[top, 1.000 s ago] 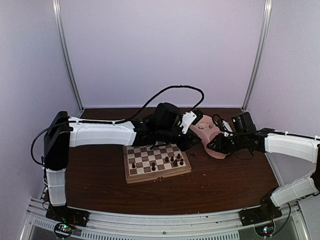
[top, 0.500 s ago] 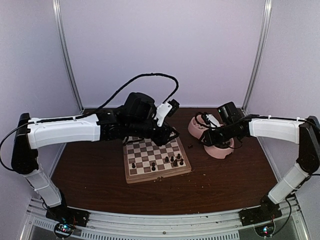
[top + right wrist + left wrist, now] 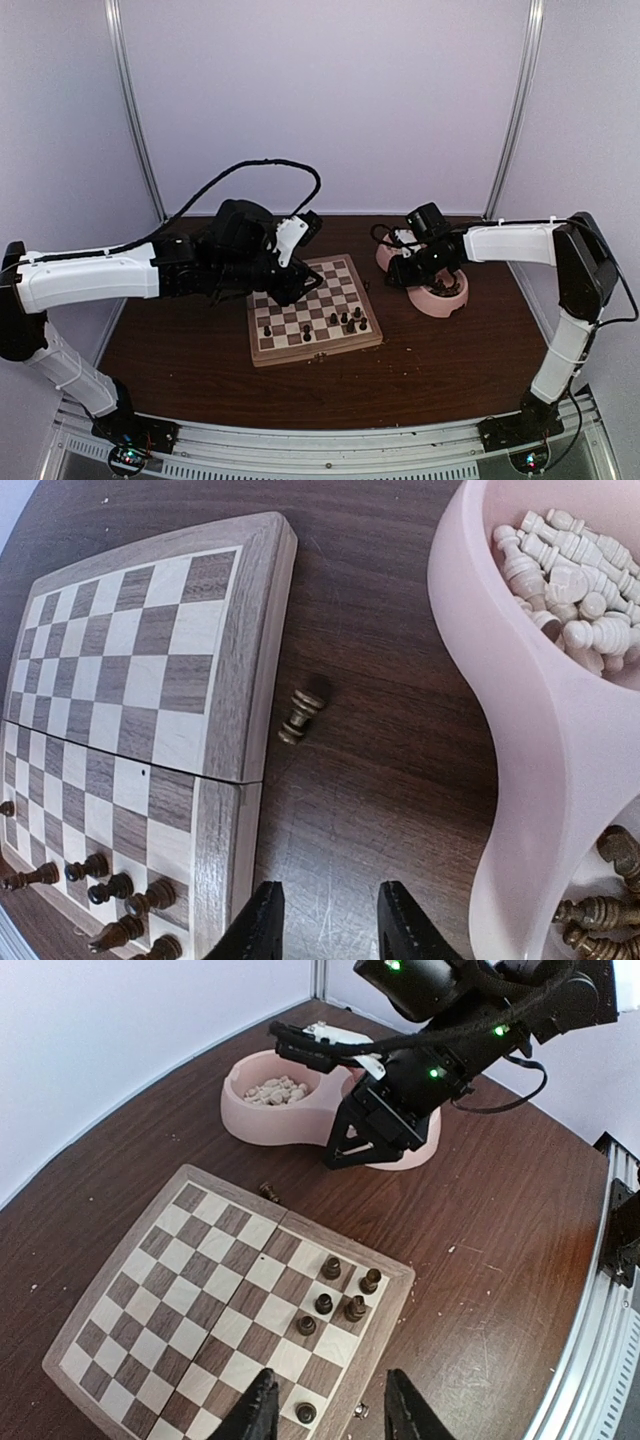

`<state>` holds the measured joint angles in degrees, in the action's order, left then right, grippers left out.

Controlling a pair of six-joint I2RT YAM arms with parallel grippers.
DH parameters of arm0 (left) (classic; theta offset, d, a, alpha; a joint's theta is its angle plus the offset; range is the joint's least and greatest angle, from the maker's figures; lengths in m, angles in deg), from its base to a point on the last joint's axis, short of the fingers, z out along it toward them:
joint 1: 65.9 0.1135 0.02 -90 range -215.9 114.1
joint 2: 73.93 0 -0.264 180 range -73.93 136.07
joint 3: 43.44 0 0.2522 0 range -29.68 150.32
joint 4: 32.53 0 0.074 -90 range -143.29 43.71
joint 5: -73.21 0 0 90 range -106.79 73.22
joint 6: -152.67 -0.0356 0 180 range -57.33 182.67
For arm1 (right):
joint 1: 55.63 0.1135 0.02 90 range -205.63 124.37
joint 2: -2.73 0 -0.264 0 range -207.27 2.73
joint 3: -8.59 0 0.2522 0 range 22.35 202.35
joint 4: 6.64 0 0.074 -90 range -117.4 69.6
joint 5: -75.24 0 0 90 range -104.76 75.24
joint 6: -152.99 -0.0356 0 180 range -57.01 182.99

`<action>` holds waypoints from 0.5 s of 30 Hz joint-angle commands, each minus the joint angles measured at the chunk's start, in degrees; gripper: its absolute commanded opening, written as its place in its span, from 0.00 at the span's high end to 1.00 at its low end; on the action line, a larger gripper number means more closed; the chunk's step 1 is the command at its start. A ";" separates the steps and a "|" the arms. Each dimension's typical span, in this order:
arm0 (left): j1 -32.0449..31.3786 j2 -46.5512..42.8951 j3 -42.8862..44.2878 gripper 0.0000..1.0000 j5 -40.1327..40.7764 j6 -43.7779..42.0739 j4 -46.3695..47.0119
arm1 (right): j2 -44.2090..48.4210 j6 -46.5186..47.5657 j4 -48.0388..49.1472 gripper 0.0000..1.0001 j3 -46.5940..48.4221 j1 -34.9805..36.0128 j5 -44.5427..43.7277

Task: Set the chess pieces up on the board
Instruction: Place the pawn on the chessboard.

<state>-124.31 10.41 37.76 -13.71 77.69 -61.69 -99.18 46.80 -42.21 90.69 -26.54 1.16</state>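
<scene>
The board [image 3: 312,312] is laid flat mid-desk [image 3: 450,370]. A handful of dark chess pieces [image 3: 345,320] are stood on it, mostly clustered toward 4 o'clock of its centre. One stray dark piece [image 3: 300,715] is seen lying on the desk just off the board's edge. The pink double bowl [image 3: 447,298] is set at 2 o'clock of the board, with cream pieces [image 3: 565,580] in one compartment and dark ones [image 3: 600,905] in the other. The left hand [image 3: 325,1415] is held over the board's 11 o'clock part, fingers spread, nothing pinched. The right hand [image 3: 325,920] is held between board and bowl, also spread and empty.
</scene>
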 commanded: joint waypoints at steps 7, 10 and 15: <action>1.53 -3.63 -2.06 0.62 3.33 0.58 -1.56 | -6.15 -7.54 4.04 0.67 4.32 2.94 -6.33; 1.84 -4.23 -2.63 0.62 3.56 0.51 -1.67 | -8.57 -7.16 3.82 0.69 6.64 3.53 -6.52; 2.33 -5.15 -3.22 0.62 3.69 0.40 -2.39 | -11.85 -6.57 3.11 0.70 10.27 4.05 -8.20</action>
<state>-122.72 7.63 35.23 -10.96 77.87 -64.44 -109.19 40.42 -39.63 97.77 -23.11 -3.97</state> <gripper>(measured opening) 0.379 0.309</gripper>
